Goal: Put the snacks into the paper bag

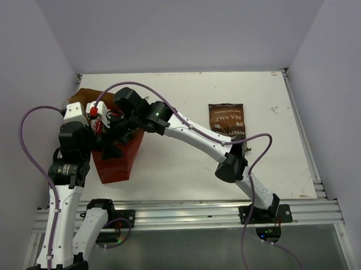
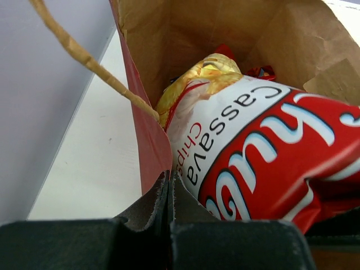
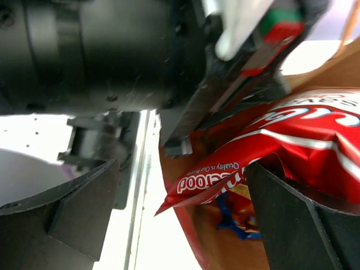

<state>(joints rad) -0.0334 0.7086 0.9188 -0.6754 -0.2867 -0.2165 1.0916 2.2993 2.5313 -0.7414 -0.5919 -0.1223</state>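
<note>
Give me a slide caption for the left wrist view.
Left gripper pinches the paper bag rim; cassava chips bag lies inside.

Red-white cassava chips bag (image 2: 253, 146) inside the open red paper bag (image 1: 117, 162); brown sea-salt bag (image 1: 226, 123) flat, well apart.

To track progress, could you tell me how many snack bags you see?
2 clearly: the sea salt bag lies on the table; the cassava chips bag sits in the paper bag. A blue scrap beneath may be another.
</note>
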